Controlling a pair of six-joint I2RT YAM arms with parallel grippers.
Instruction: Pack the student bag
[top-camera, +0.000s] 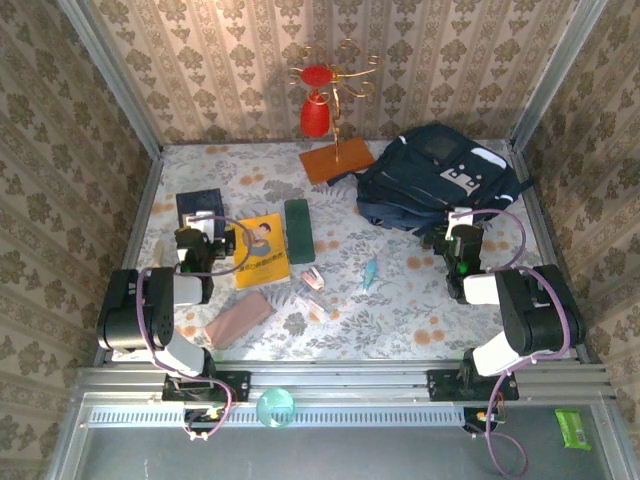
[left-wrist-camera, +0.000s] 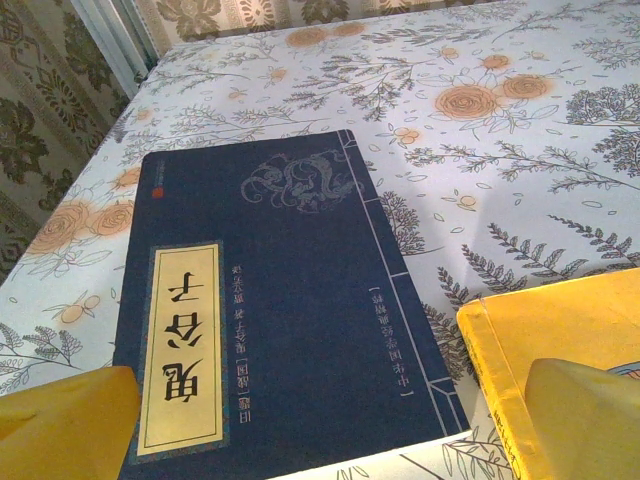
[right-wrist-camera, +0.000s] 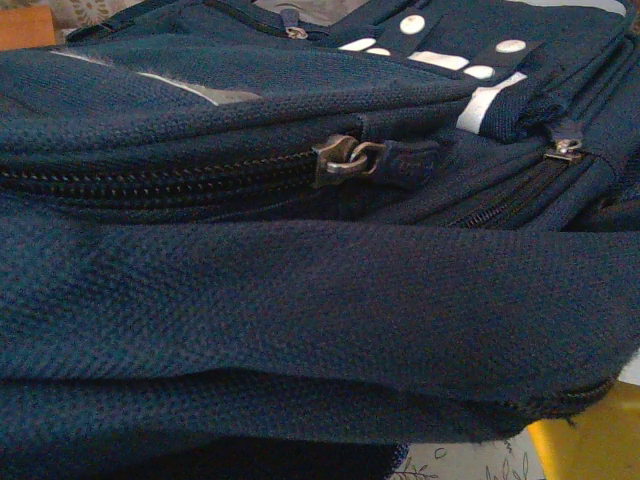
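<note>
The packing looked barely begun: the student bag (top-camera: 435, 178) lay at the far right corner of the counter (top-camera: 400, 300), its zips apparently shut, while the loose things lay spread over the middle and left side. The right pincer (top-camera: 461, 238) hung just before the bag's near side, released and grasping nothing; its camera looked straight at a zip pull (right-wrist-camera: 350, 160), so the step in hand was probably opening the bag. The left pincer (top-camera: 203, 240) hovered, spread wide and empty, above a dark blue book (left-wrist-camera: 280, 300); a yellow book (left-wrist-camera: 560, 340) lay just beside it. The next move called for a fine pinch on that small pull, then a steady draw along the teeth. Of the right fingers (right-wrist-camera: 590, 440) one was hidden behind the bag's cloth; which compartment that zip served was hard to tell.
</note>
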